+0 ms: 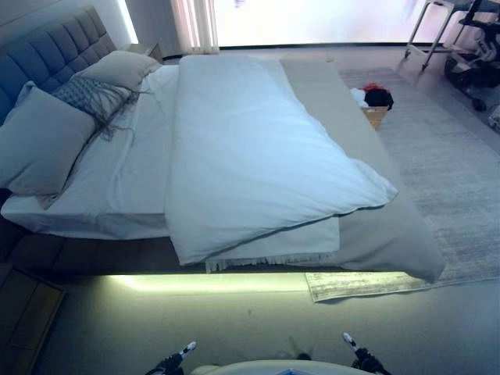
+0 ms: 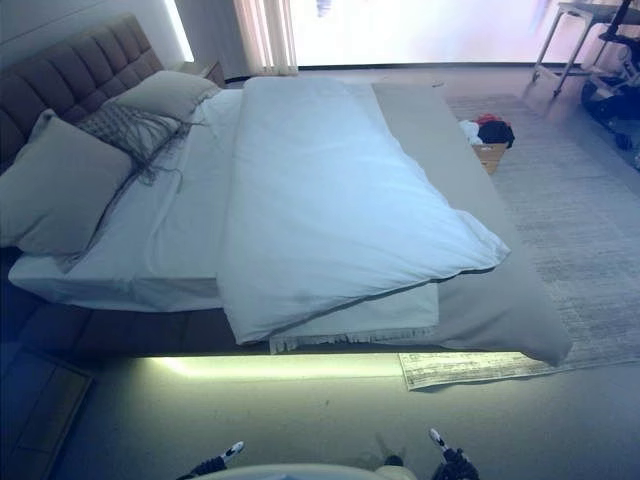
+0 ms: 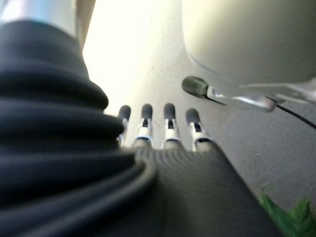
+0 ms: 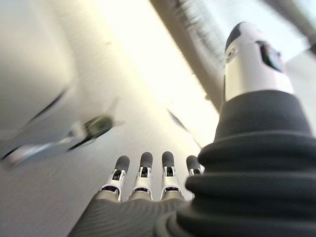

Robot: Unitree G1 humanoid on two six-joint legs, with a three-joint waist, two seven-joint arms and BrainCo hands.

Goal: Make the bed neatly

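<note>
Both hands, left hand (image 3: 165, 123) and right hand (image 4: 143, 173), are hanging loose and empty at the frame's bottom. The white duvet (image 1: 250, 148) is lying crooked across the frame's middle on the bed (image 1: 391, 234); it looks soft, light and floppy, so its near corner seems best to grab.

A white duvet (image 1: 250, 148) is spread over a white sheet (image 1: 117, 180) and a grey bedspread (image 1: 375, 226). Plain pale grey pillows (image 1: 43, 141) are set against a grey tufted headboard (image 1: 47, 55); one pillow (image 1: 94, 94) is patterned in grey. A faded grey rug (image 1: 453, 172) is seen, with red and black items in a basket (image 1: 375, 101).
</note>
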